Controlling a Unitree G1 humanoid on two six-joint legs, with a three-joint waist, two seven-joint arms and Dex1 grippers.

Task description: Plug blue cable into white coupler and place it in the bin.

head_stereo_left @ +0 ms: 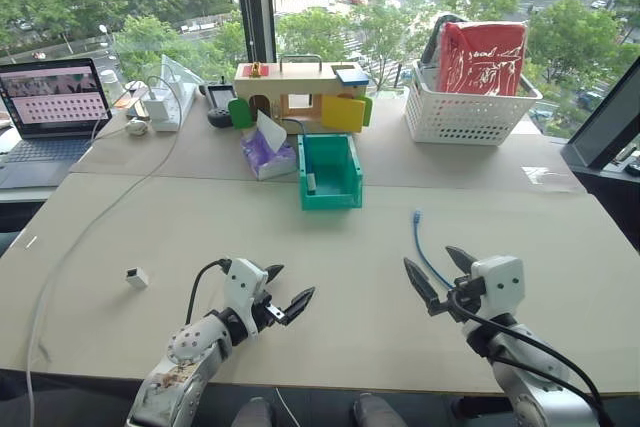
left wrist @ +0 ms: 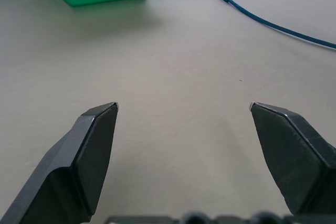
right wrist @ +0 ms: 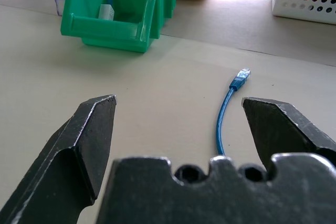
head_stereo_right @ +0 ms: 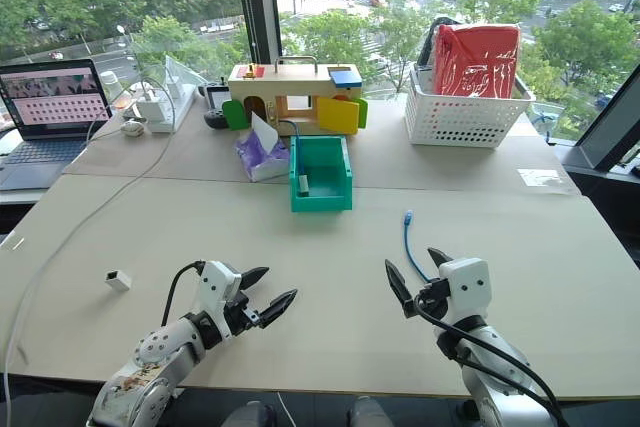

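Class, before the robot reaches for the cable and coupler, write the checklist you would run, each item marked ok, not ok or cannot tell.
1. Left hand open, empty: ok.
2. Right hand open, empty: ok.
3. Blue cable free on the table, plug end in sight: ok.
4. White coupler lying alone, left of the left hand: ok.
5. Coupler's socket facing the hand: cannot tell.
6. Bin empty: not ok, a small white item and blue cord lie inside.

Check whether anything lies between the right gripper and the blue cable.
Nothing visible does. The blue cable lies on bare table just ahead of the open right gripper, its plug end pointing toward the far side of the table.
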